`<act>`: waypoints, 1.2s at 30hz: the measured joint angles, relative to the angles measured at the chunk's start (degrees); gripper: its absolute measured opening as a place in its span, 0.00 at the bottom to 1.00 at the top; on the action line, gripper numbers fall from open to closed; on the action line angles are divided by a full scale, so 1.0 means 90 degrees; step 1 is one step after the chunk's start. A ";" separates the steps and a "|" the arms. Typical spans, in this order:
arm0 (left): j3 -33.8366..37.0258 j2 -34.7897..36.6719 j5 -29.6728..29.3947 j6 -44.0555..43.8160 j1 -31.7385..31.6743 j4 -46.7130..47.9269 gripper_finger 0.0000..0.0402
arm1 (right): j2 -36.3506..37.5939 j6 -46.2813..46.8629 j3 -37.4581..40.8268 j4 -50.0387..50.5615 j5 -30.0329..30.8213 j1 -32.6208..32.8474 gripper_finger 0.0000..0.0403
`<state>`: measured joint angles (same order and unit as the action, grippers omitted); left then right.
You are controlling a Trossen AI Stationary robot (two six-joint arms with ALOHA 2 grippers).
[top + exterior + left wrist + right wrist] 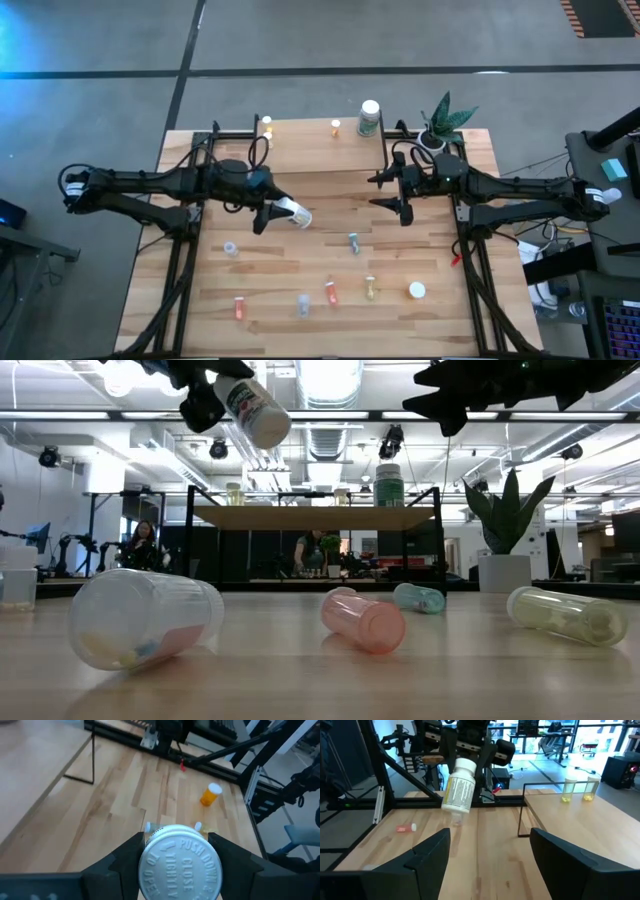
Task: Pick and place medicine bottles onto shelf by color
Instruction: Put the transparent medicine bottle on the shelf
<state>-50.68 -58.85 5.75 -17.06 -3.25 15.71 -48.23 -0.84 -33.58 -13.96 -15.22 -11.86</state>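
Left pincer (pixel 283 212) clamped on my white-capped bottle (pixel 296 213), tilted above the table (pixel 300 250) beside the shelf (pixel 310 145). Right pincer (pixel 390 190) apart, empty, over the shelf's front edge. Small bottles (pixel 330 293) lie scattered nearer the front.

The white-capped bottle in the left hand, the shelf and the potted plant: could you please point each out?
white-capped bottle (pixel 459 787), right wrist view, on its label.
shelf (pixel 310 517), low view, on the board's front edge.
potted plant (pixel 447 118), high view, on its leaves.
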 joint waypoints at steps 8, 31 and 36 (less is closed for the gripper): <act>0.0039 -0.0005 0.0003 0.0165 0.0000 -0.0365 0.44 | -0.0002 0.0153 0.0002 0.0013 0.0002 0.0002 0.74; -0.0873 -0.1585 -0.0234 0.0634 0.0000 -0.0675 0.44 | -0.1463 0.0354 -0.0680 0.0042 -0.0119 0.0168 0.89; -0.1122 -0.1797 -0.0351 0.0684 0.0000 -0.0588 0.44 | -0.1944 0.0335 -0.1084 0.0296 -0.0311 0.0274 0.90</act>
<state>-60.78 -75.03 2.59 -10.91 -3.25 10.42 -65.73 2.17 -43.34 -11.30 -18.02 -9.39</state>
